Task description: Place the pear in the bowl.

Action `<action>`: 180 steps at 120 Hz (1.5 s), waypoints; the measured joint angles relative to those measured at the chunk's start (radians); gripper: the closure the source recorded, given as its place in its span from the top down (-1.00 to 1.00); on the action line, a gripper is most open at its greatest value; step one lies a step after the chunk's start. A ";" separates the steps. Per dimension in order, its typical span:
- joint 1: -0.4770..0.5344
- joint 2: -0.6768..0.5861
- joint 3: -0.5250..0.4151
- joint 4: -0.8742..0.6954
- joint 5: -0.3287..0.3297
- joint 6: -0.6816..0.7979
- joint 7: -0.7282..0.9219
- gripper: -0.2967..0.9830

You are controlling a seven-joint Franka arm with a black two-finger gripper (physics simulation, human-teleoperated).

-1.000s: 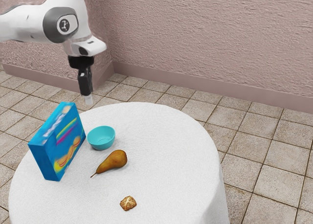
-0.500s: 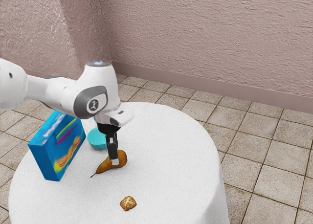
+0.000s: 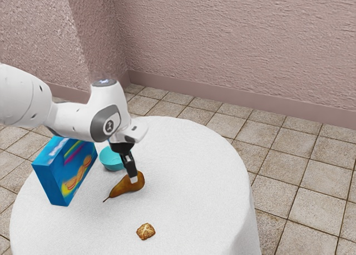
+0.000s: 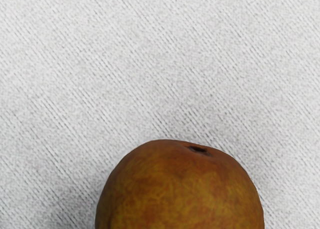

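My gripper (image 3: 133, 180) is down at the thick end of the brown pear (image 3: 120, 189), its lit fingertip in front of the fruit; the far finger is hidden, and whether both touch the pear cannot be told. The pear lies on its side on the white table, stem toward the blue box. In the wrist view the pear's (image 4: 182, 189) rounded bottom end is just under my hand. Behind my gripper stands the turquoise bowl (image 3: 110, 159), partly covered by the hand.
A tall blue box (image 3: 65, 171) stands beside the bowl, toward the exterior view's left. A small brown piece of food (image 3: 146, 231) lies near the front of the round white table (image 3: 194, 171).
From high above the table's far edge my gripper has come down to the pear. Over the last half second the hand has tilted slightly, while the pear looks unmoved.
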 joint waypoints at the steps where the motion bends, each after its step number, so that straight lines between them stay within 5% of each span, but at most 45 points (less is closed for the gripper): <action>1: 0.000 0.004 0.000 0.000 -0.002 0.001 0.000 0.54; 57: 0.000 0.123 0.000 0.042 -0.133 0.016 -0.007 0.53; 80: 0.000 0.099 0.000 0.041 -0.148 0.005 -0.005 0.15; 131: 0.037 -0.047 0.053 0.127 -0.060 -0.188 -0.010 -0.31; 180: 0.069 0.130 0.141 0.406 -0.001 -0.304 -0.021 -0.27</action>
